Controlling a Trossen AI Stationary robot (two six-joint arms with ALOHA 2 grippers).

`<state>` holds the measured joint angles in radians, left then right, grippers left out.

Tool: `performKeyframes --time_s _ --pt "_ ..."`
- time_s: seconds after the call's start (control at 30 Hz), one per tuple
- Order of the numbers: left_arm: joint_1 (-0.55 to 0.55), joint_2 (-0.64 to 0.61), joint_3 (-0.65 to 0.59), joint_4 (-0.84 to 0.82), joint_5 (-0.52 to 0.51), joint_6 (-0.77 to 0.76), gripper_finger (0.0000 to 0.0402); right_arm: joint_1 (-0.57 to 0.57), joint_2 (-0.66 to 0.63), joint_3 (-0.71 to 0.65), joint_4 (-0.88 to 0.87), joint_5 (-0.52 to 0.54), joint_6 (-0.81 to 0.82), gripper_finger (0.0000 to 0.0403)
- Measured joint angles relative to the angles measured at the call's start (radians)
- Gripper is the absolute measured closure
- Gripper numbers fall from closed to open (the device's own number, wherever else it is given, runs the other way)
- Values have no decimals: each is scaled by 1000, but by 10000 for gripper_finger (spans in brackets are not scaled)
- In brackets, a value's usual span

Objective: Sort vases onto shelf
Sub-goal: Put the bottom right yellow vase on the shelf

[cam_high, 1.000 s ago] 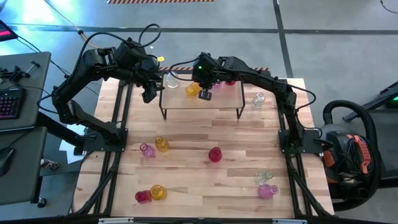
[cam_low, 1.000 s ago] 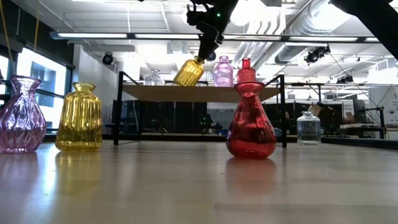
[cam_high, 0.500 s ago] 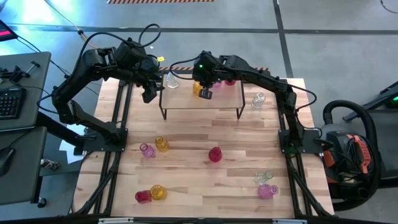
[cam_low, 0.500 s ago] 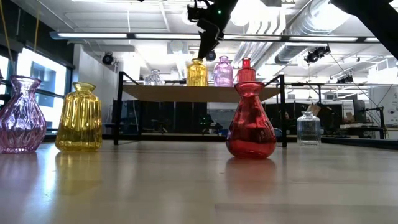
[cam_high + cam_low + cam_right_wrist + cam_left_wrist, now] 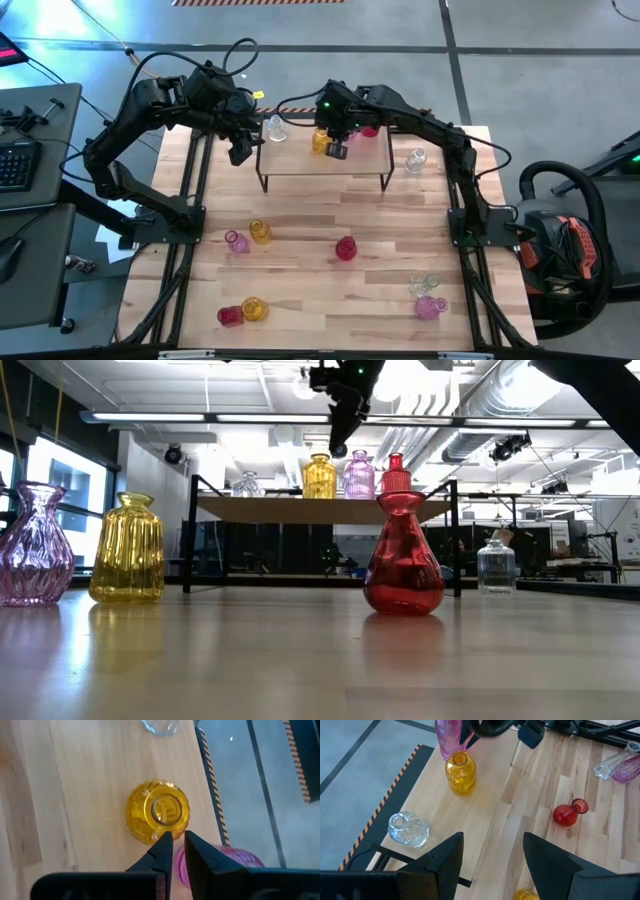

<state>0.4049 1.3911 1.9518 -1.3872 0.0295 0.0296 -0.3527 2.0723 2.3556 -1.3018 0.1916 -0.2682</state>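
Right up close in the low view, a ribbed pink glass vase (image 5: 32, 545) and a fluted amber-yellow vase (image 5: 127, 549) stand upright on the plank tabletop (image 5: 320, 660), the pink one cut off at the picture's edge. To their right, a smooth red bulb-bodied vase (image 5: 403, 555) with a narrow neck stands alone mid-table. Farther on is the shelf (image 5: 325, 158), light wood top on thin black legs. An upright ribbed yellow vase (image 5: 320, 142) stands on it, round mouth showing straight down the right wrist view. Beside it are a pink vase (image 5: 358, 475) and a red one (image 5: 394, 470), half hidden behind the nearer red vase in the low view. A clear vase (image 5: 274, 129) sits toward the shelf's left end.

The right gripper (image 5: 173, 849) hangs just over the yellow vase, fingers nearly together and off the glass, gripping nothing. The left gripper (image 5: 490, 862) hovers by the shelf's left end, fingers parted and empty. A square clear vase (image 5: 495, 565) stands on the table beside the shelf's right legs.
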Motion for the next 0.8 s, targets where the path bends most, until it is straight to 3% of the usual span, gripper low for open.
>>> performKeyframes --time_s 0.33,0.8 --pt "0 0 0 0 0 0 204 0 0 -52 -43 -101 54 375" --pt "0 0 0 0 0 0 204 -6 26 -68 32 -125 61 375"
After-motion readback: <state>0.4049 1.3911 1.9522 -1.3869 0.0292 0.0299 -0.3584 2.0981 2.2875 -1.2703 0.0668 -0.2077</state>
